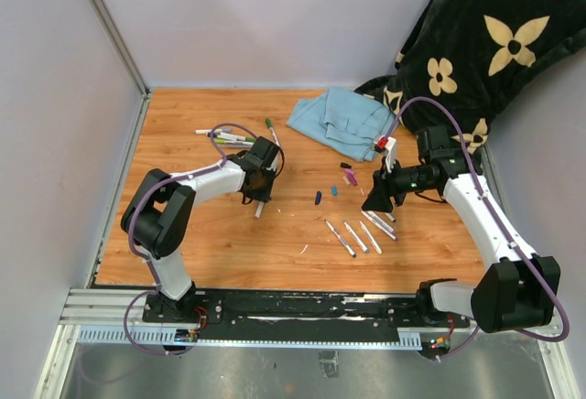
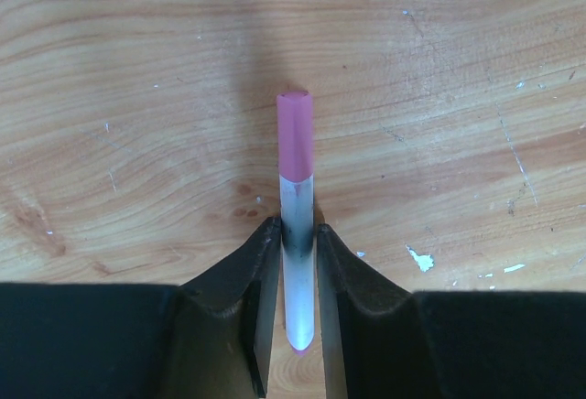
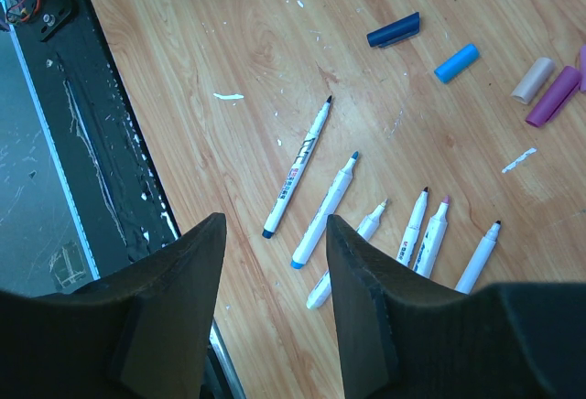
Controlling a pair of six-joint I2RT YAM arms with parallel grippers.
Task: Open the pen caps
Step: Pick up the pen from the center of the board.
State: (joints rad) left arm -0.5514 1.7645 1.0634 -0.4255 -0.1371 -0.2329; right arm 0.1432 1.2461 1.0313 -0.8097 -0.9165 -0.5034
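In the left wrist view a white-barrelled marker (image 2: 298, 271) with a pink cap (image 2: 295, 135) lies on the wood, cap pointing away. My left gripper (image 2: 298, 227) is slightly open around its barrel just below the cap; from above the gripper (image 1: 257, 198) sits left of centre. My right gripper (image 3: 275, 225) hangs open and empty over a row of uncapped markers (image 3: 325, 209), seen from above at the gripper (image 1: 376, 201). Loose pen caps lie beyond: dark blue (image 3: 394, 30), light blue (image 3: 456, 62), beige (image 3: 532, 80), purple (image 3: 552, 96). More capped markers (image 1: 229, 138) lie at the back left.
A crumpled blue cloth (image 1: 341, 120) lies at the back centre, a black floral blanket (image 1: 476, 51) hangs over the back right corner. The black base rail (image 3: 101, 143) runs along the near edge. Grey walls close in the left and back sides.
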